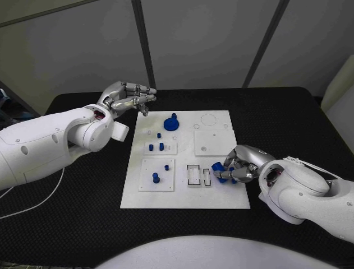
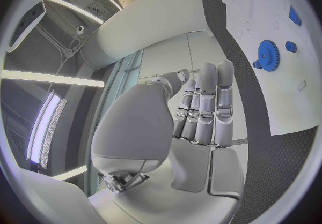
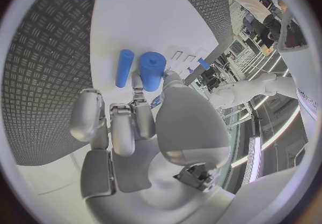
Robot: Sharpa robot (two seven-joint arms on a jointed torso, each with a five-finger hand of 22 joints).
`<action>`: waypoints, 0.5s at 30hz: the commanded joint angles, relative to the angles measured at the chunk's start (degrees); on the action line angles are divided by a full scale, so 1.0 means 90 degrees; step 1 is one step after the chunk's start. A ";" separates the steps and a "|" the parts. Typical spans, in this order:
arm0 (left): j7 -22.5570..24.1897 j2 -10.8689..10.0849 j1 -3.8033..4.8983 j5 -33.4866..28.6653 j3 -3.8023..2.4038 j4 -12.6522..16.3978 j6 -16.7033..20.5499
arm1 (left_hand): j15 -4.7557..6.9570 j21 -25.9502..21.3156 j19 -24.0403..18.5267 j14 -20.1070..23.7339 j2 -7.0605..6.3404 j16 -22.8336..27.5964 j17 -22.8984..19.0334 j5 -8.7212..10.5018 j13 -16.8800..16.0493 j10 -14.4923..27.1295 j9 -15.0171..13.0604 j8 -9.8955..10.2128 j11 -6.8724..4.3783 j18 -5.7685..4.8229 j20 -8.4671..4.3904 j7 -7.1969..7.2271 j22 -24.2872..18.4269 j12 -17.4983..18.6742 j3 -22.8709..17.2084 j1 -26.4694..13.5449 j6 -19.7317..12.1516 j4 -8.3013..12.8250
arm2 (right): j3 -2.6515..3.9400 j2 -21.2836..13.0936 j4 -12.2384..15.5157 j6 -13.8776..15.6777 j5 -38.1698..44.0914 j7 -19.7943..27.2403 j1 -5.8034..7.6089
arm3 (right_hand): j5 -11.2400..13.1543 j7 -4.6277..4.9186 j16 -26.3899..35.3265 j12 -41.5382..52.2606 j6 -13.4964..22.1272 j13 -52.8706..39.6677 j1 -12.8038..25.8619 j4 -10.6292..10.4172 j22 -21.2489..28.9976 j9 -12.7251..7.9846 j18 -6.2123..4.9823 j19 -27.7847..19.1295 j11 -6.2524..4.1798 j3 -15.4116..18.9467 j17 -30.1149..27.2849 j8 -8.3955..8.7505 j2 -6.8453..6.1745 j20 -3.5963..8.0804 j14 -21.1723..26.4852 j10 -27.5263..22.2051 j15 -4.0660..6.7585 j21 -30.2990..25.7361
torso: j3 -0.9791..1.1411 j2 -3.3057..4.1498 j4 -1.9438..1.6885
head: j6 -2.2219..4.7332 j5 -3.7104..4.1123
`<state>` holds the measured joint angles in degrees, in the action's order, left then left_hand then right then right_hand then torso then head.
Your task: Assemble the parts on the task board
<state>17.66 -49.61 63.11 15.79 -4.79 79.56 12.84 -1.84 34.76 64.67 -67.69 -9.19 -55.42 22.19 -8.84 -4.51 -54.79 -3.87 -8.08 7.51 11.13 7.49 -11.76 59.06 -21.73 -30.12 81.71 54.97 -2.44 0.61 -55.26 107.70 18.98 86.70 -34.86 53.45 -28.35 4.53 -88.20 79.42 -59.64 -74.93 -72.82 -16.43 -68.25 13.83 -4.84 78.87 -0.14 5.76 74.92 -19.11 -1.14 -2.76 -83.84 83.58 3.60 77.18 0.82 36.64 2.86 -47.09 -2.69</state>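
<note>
the black table (image 1: 79,224) carries the white task board (image 1: 136,190) in its middle, a long plate running away from the robot. the left arm (image 1: 31,148) lies over the table's near-left part, clear of the board, and a thin pale cable (image 1: 27,204) trails across the table beneath it. the right arm (image 1: 322,193) reaches in over the table's near-right part.

the left hand (image 1: 130,96) hovers above the table just beyond the board's far-left corner. its fingers (image 2: 204,101) are held out nearly straight, close together with nothing between them, as the left wrist view shows them lying side by side. the right hand (image 1: 240,163) sits at the board's right edge, on its near half, fingers bent down around a blue part (image 3: 152,70), a short cylinder. the thumb and fingers close on it. beside it in the right wrist view is a slimmer blue peg (image 3: 124,67); whether it touches the board i cannot tell.

on the board, a blue gear (image 1: 171,123) sits toward the far end, left of a faint ring outline. raised white plates lie nearer: one holds two small blue pegs (image 1: 156,147), and the nearest one holds an upright blue pin (image 1: 155,177) and a smaller one. two dark-edged rectangular slots (image 1: 200,175) lie just left of the right hand, which covers the board's edge there.
</note>
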 commanded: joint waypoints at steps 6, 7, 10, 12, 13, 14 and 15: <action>0.0073 -0.0008 0.0009 -0.0023 -0.0004 0.0021 -0.0045 | -0.0041 -0.0033 -0.0014 0.0020 0.0027 -0.0019 -0.0012 0.0014 0.0009 0.0060 -0.0005 -0.0050 0.0000 -0.0075 0.0016 0.0008 -0.0004 -0.0034 0.0033 -0.0070 -0.0060 -0.0019 | 0.0002 -0.0074 0.0331 0.1444 -0.0297 0.0295 -0.0003 | -0.0270 -0.0102 -0.0053 0.0042 -0.0165 -0.0504 -0.0226 0.0019 -0.0076 0.0204 0.0053 0.0041 -0.0057 -0.0001 0.1341 -0.0076 0.0074 0.0047 -0.0616 0.0054 0.0065 0.0070 | -0.0005 -0.0009 -0.0013 | 0.0052 0.0008; 0.0072 -0.0008 0.0009 -0.0023 -0.0004 0.0021 -0.0044 | -0.0041 -0.0033 -0.0014 0.0020 0.0027 -0.0019 -0.0012 0.0014 0.0009 0.0060 -0.0005 -0.0050 0.0000 -0.0075 0.0016 0.0008 -0.0004 -0.0034 0.0033 -0.0070 -0.0060 -0.0019 | 0.0003 -0.0063 0.0362 0.1505 -0.0322 0.0333 -0.0002 | -0.0280 -0.0103 -0.0056 0.0047 -0.0172 -0.0511 -0.0217 0.0008 -0.0082 0.0215 0.0054 0.0045 -0.0060 0.0008 0.1347 -0.0077 0.0075 0.0051 -0.0618 0.0060 0.0067 0.0074 | -0.0006 -0.0006 -0.0014 | 0.0065 0.0011; 0.0072 -0.0006 0.0009 -0.0023 -0.0005 0.0023 -0.0041 | -0.0041 -0.0033 -0.0014 0.0020 0.0027 -0.0019 -0.0012 0.0014 0.0009 0.0060 -0.0005 -0.0050 0.0000 -0.0075 0.0016 0.0008 -0.0004 -0.0034 0.0033 -0.0070 -0.0060 -0.0019 | 0.0004 0.0028 0.0402 0.1568 -0.0408 0.0415 -0.0001 | -0.0285 -0.0106 -0.0056 0.0044 -0.0183 -0.0514 -0.0193 -0.0008 -0.0089 0.0236 0.0056 0.0049 -0.0063 0.0030 0.1348 -0.0078 0.0073 0.0057 -0.0618 0.0064 0.0071 0.0078 | -0.0011 0.0004 -0.0012 | 0.0109 0.0010; 0.0072 0.0000 0.0010 -0.0023 -0.0005 0.0026 -0.0042 | -0.0041 -0.0033 -0.0014 0.0020 0.0027 -0.0019 -0.0012 0.0014 0.0009 0.0060 -0.0005 -0.0050 0.0000 -0.0075 0.0016 0.0008 -0.0004 -0.0034 0.0033 -0.0070 -0.0060 -0.0019 | 0.0005 0.0115 0.0383 0.1522 -0.0461 0.0428 0.0000 | -0.0282 -0.0107 -0.0057 0.0042 -0.0187 -0.0515 -0.0180 -0.0013 -0.0091 0.0246 0.0056 0.0050 -0.0064 0.0039 0.1349 -0.0077 0.0074 0.0059 -0.0618 0.0065 0.0073 0.0080 | -0.0012 0.0001 -0.0015 | 0.0119 0.0007; 0.0072 0.0002 0.0010 -0.0023 -0.0005 0.0027 -0.0042 | -0.0041 -0.0033 -0.0014 0.0020 0.0027 -0.0019 -0.0012 0.0014 0.0009 0.0060 -0.0005 -0.0050 0.0000 -0.0075 0.0016 0.0008 -0.0004 -0.0034 0.0033 -0.0070 -0.0060 -0.0019 | 0.0005 0.0148 0.0370 0.1474 -0.0479 0.0422 0.0000 | -0.0274 -0.0108 -0.0056 0.0039 -0.0190 -0.0514 -0.0167 -0.0017 -0.0092 0.0254 0.0057 0.0051 -0.0064 0.0049 0.1347 -0.0077 0.0075 0.0061 -0.0618 0.0066 0.0074 0.0080 | -0.0010 0.0002 -0.0016 | 0.0117 0.0005; 0.0072 0.0005 0.0010 -0.0023 -0.0005 0.0028 -0.0043 | -0.0041 -0.0033 -0.0014 0.0020 0.0027 -0.0019 -0.0012 0.0014 0.0009 0.0060 -0.0005 -0.0050 0.0000 -0.0075 0.0016 0.0008 -0.0004 -0.0034 0.0033 -0.0070 -0.0060 -0.0019 | 0.0005 0.0192 0.0347 0.1384 -0.0499 0.0404 0.0000 | -0.0265 -0.0109 -0.0057 0.0038 -0.0193 -0.0516 -0.0152 -0.0020 -0.0094 0.0263 0.0057 0.0052 -0.0065 0.0059 0.1349 -0.0077 0.0076 0.0062 -0.0618 0.0068 0.0075 0.0081 | -0.0010 0.0002 -0.0017 | 0.0112 0.0001; 0.0073 0.0008 0.0010 -0.0023 -0.0005 0.0028 -0.0043 | -0.0041 -0.0033 -0.0014 0.0020 0.0027 -0.0019 -0.0012 0.0014 0.0009 0.0060 -0.0005 -0.0050 0.0000 -0.0075 0.0016 0.0008 -0.0004 -0.0034 0.0033 -0.0070 -0.0060 -0.0019 | 0.0005 0.0221 0.0330 0.1322 -0.0510 0.0392 0.0001 | -0.0241 -0.0109 -0.0057 0.0035 -0.0196 -0.0516 -0.0113 -0.0024 -0.0092 0.0278 0.0057 0.0050 -0.0065 0.0085 0.1349 -0.0074 0.0072 0.0064 -0.0618 0.0069 0.0075 0.0080 | -0.0009 0.0004 -0.0016 | 0.0109 0.0000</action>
<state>17.66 -49.60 63.11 15.79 -4.80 79.67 12.85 -1.84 34.76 64.67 -67.69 -8.97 -55.42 22.13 -8.84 -4.52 -54.79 -3.87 -8.32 7.52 11.14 7.49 -11.56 59.06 -21.73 -30.11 81.50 54.76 -2.44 0.63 -53.41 110.81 30.05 83.57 -32.47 53.37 -30.53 4.71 -88.48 79.65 -59.83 -74.93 -73.67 -16.66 -69.02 13.82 -4.85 79.27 -0.52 6.34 74.91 -19.74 -1.24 -2.35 -84.04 83.96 3.80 77.61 0.73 36.62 2.75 -46.08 -2.60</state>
